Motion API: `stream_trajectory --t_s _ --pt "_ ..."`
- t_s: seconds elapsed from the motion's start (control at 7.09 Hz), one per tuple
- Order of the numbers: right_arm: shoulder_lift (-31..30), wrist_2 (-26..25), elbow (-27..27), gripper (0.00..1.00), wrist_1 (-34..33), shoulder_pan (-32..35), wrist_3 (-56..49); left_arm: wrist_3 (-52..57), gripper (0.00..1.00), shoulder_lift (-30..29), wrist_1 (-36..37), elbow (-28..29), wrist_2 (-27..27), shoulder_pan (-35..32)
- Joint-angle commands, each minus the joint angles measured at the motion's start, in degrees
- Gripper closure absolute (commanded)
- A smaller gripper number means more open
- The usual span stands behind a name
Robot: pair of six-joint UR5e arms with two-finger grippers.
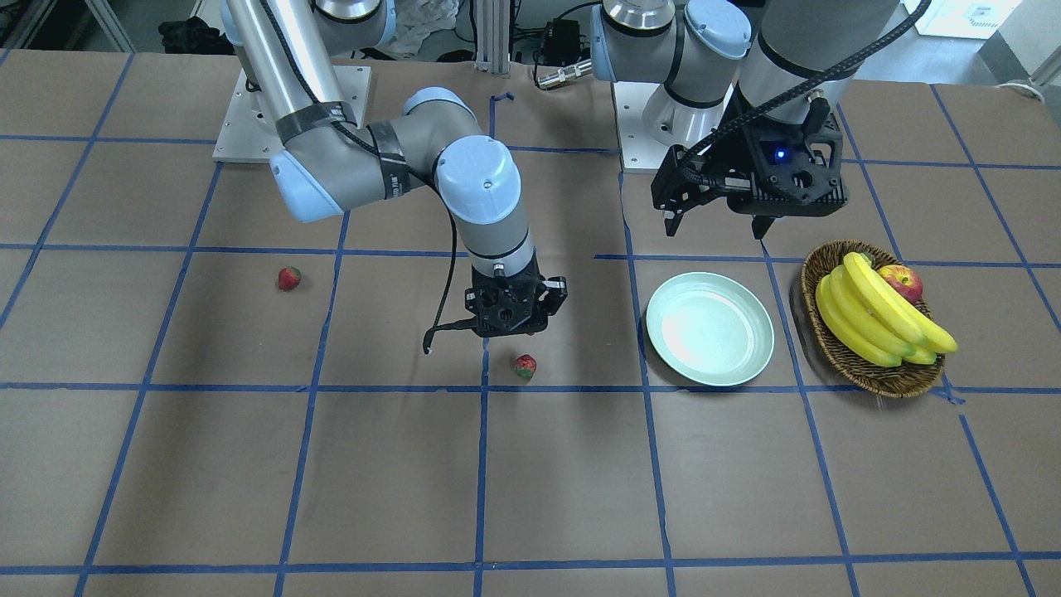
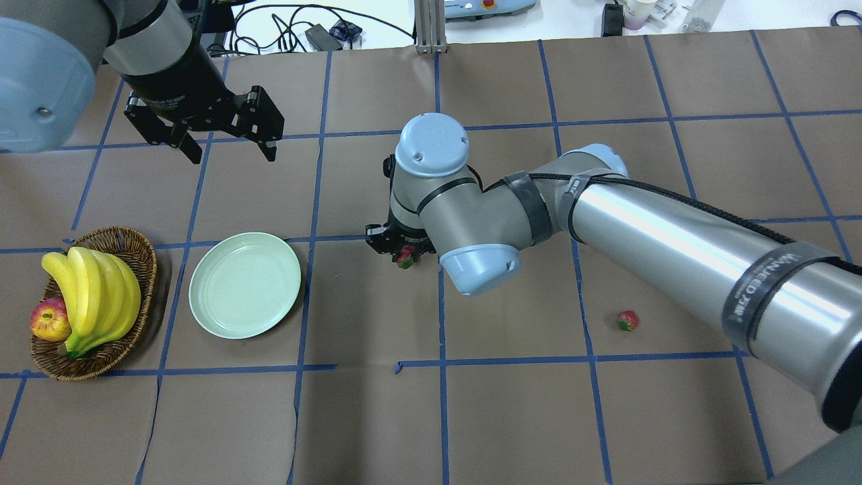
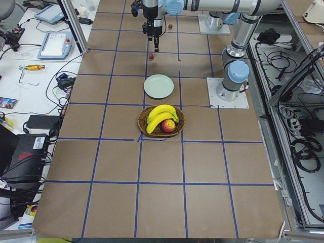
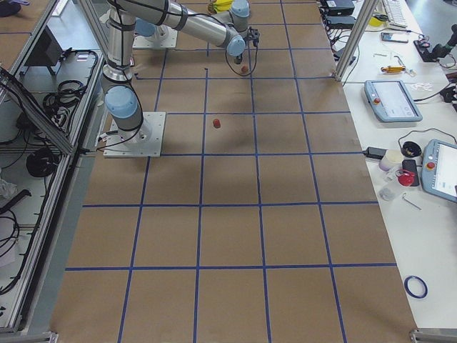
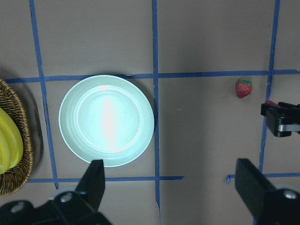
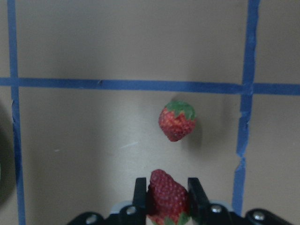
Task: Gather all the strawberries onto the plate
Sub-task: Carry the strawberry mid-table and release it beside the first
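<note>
Right hand [image 6: 166, 188] clamped on 1 strawberry [image 6: 167, 199]; a 2nd strawberry [image 6: 176, 121] lies just beyond it.

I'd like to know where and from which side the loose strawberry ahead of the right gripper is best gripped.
Grip the strawberry across its widest red part, just below the green cap, coming straight down from above. It lies on its side on the flat table, so both flanks are exposed; the tapering tip would likely slip.
</note>
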Motion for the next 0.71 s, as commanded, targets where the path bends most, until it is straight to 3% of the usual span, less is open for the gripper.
stream_trajectory --t_s 0.0,0.14,0.28,0.42,0.56 --pt "2.8 -1.7 0.0 0.85 0.0 2.8 1.0 0.0 0.00 0.1 0.0 0.0 0.0 0.0" --pt "2.8 -1.6 0.0 0.83 0.2 2.9 1.0 0.0 0.00 0.1 -0.1 0.0 0.0 0.0" --pt "3.0 -1.0 0.3 0.38 0.4 2.9 1.0 0.0 0.00 0.1 0.0 -0.1 0.0 0.0" --pt "3.0 -0.8 2.0 0.00 0.4 2.9 0.9 0.0 0.00 0.1 0.0 -0.1 0.0 0.0" --pt "2.8 -0.8 2.0 0.00 0.4 2.9 0.8 0.0 0.00 0.1 -0.1 -0.1 0.0 0.0"
